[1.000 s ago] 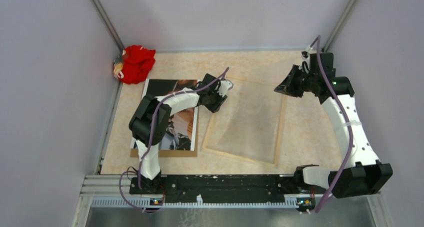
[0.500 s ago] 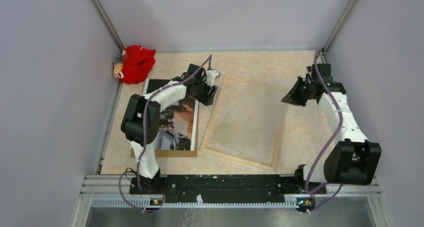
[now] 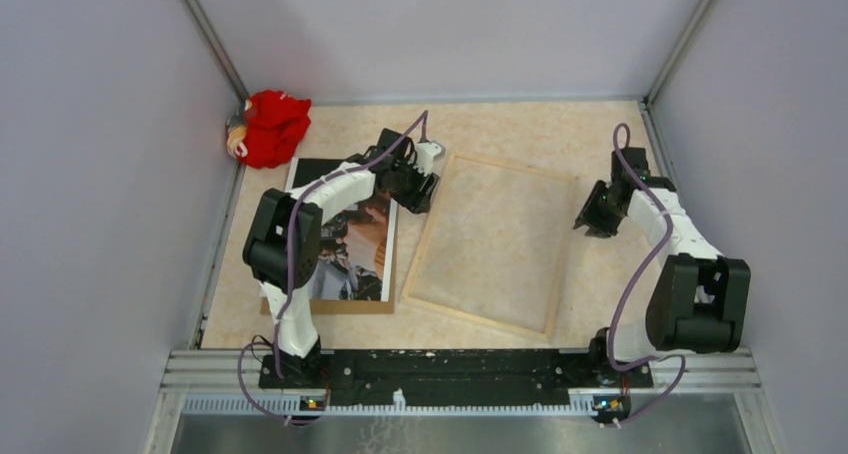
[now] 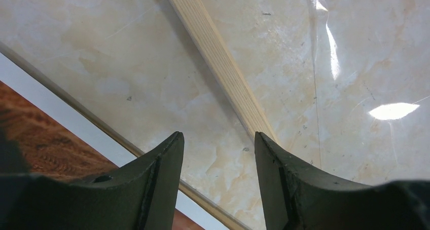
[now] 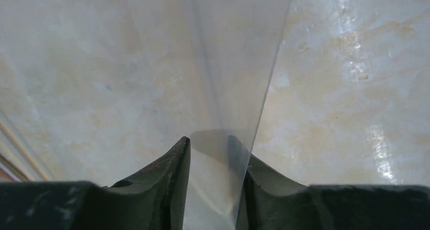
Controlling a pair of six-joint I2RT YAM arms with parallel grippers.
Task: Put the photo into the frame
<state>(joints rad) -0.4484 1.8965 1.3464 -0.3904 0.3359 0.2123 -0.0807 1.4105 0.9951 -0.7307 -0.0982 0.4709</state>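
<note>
The photo (image 3: 352,236), dark with a white border, lies flat at the left on a brown backing board (image 3: 330,306). The frame (image 3: 423,239) lies beside it, pale wood back up, with a clear sheet (image 3: 495,239) over its opening. My left gripper (image 3: 417,186) is open and empty over the gap between them; the left wrist view shows the frame's rail (image 4: 223,73) and the photo's border (image 4: 61,108). My right gripper (image 3: 592,216) is low at the frame's right edge. Its jaws (image 5: 218,139) stand apart with the clear sheet's edge (image 5: 238,47) between them.
A red cloth toy (image 3: 272,126) sits in the far left corner. Grey walls close in the table on the left, back and right. The black base rail (image 3: 440,366) runs along the near edge.
The clear sheet, held raised over the frame, has come down onto it. My left gripper opened wider and moved slightly left. My right arm dropped and swung to the frame's right edge.
</note>
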